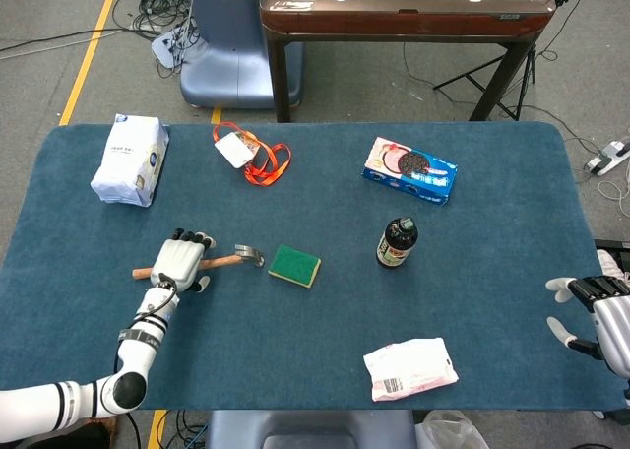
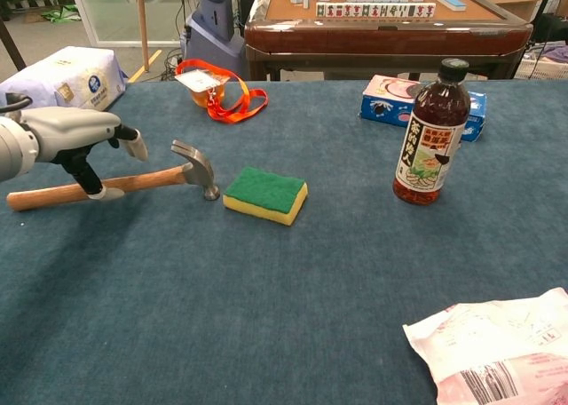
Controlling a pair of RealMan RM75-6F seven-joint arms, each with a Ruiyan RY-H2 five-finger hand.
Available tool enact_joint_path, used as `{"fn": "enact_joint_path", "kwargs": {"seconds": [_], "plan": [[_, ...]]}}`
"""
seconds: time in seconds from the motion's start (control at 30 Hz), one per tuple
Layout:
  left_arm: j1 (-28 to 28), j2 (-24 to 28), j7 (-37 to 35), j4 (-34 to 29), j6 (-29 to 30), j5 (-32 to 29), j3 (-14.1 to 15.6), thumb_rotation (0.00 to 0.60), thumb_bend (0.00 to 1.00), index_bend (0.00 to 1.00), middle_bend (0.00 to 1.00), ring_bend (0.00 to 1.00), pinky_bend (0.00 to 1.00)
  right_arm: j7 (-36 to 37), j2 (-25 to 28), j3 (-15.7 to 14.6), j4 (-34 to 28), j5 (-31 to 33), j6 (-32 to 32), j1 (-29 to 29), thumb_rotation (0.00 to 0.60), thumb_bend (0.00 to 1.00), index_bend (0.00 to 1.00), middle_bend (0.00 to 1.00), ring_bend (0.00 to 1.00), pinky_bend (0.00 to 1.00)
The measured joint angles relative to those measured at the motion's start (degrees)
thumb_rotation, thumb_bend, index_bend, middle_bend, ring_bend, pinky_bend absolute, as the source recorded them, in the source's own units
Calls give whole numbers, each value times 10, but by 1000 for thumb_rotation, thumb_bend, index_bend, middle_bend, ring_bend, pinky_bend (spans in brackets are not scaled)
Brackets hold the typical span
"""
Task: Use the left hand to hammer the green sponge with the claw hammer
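The claw hammer (image 1: 221, 262) lies flat on the blue table, its wooden handle (image 2: 49, 194) pointing left and its steel head (image 2: 199, 167) just left of the green sponge (image 1: 294, 266) (image 2: 264, 194). My left hand (image 1: 182, 256) (image 2: 74, 130) hovers over the middle of the handle with its fingers stretched out above it. The thumb reaches down on the near side, at or just beside the wood. The hand has not closed round the handle. My right hand (image 1: 598, 313) stays at the table's right edge, fingers apart and empty.
A tissue pack (image 1: 130, 160) sits at the back left, an orange lanyard with a badge (image 1: 248, 155) behind the hammer, and a cookie box (image 1: 409, 170) at the back right. A dark bottle (image 1: 397, 242) stands right of the sponge. A white bag (image 1: 409, 368) lies near the front edge.
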Motion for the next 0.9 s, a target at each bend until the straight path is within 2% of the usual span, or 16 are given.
{"fn": "enact_joint_path", "kwargs": {"seconds": [0.5,0.73,0.9], "plan": [[-29,-22,-11,42,-12,-36,18,590,256,356,343,212,81,-1,-1,1,0,4,-1,-1,600,247,379,490,371,355],[-35,-28,-24,52,-16,-39,23,535,269,377,377,240,81,-2,-1,0,-1,4,2,-5,600,247,379,490,371,355],[-39,-26,-30,51,-18,-40,28,487,318,377,377,241,81,-4,-1,-1,-3,4,7,-9,600,247,379,490,371,355]]}}
